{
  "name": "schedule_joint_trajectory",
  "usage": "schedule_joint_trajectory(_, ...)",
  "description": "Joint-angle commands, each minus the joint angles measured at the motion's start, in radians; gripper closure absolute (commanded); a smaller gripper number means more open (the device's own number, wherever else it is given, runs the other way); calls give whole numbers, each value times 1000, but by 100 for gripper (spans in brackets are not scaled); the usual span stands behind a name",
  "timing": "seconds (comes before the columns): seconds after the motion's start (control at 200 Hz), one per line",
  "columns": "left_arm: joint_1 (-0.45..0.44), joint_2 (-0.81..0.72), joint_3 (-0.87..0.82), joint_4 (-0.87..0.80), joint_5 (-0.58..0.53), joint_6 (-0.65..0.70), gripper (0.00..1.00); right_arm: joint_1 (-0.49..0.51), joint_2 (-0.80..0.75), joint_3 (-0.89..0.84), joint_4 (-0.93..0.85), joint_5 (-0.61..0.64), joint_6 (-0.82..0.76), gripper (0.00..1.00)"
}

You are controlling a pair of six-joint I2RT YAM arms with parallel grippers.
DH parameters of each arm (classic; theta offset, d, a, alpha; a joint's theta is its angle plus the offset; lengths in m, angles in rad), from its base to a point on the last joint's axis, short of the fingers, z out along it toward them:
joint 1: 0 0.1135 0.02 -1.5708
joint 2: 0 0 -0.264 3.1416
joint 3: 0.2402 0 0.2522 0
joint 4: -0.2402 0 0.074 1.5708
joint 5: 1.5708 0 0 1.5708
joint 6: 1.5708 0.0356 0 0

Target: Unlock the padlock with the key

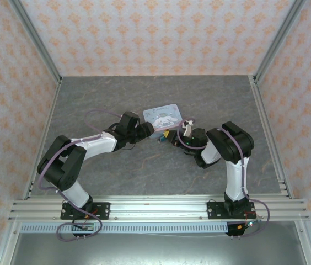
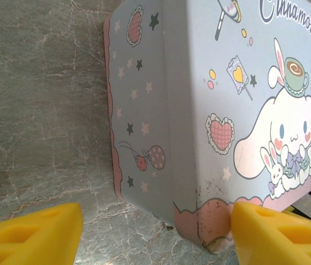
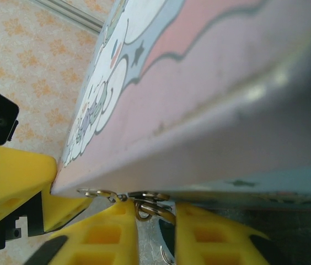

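Grey, stone-veined worktop [image 1: 89,110] carries a pale blue and pink cartoon-printed tin [image 1: 164,115] near its middle, and both arms reach in toward the tin's near edge. On the left, the left end effector [image 2: 157,223] stands wide open and grips nothing. Its yellow fingers [image 2: 34,237] straddle the tin's near corner, the left one well clear over bare worktop and the right one just against the tin's pink-trimmed corner. To the right of that corner, the right end effector [image 3: 156,212] comes up under the tin's near lower edge. Its two yellow pads [image 3: 106,237] stand close together with only a narrow gap between them. A cluster of small metal rings [image 3: 144,205] hangs from that edge of the tin and sits in the gap. Whether the pads actually pinch the rings, I cannot tell. The padlock and the key are too hidden among these rings, pads and the tin's edge to pick out.
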Motion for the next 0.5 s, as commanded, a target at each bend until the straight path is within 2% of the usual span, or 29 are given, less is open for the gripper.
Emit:
schedule_joint_trajectory(0.0,-24,56,-25,-130,-10,4,30,6,11,4,50,19,-11,87)
schedule_joint_trajectory(0.255,-24,54,-29,-131,-14,3,30,0,8,-4,38,37,-5,100)
schedule_joint_trajectory(0.395,-24,56,-30,-132,-20,2,30,-9,-1,-22,32,37,-9,100)
schedule_joint_trajectory(0.495,-24,60,-27,-131,-20,0,30,-11,-5,-30,30,27,-15,96)
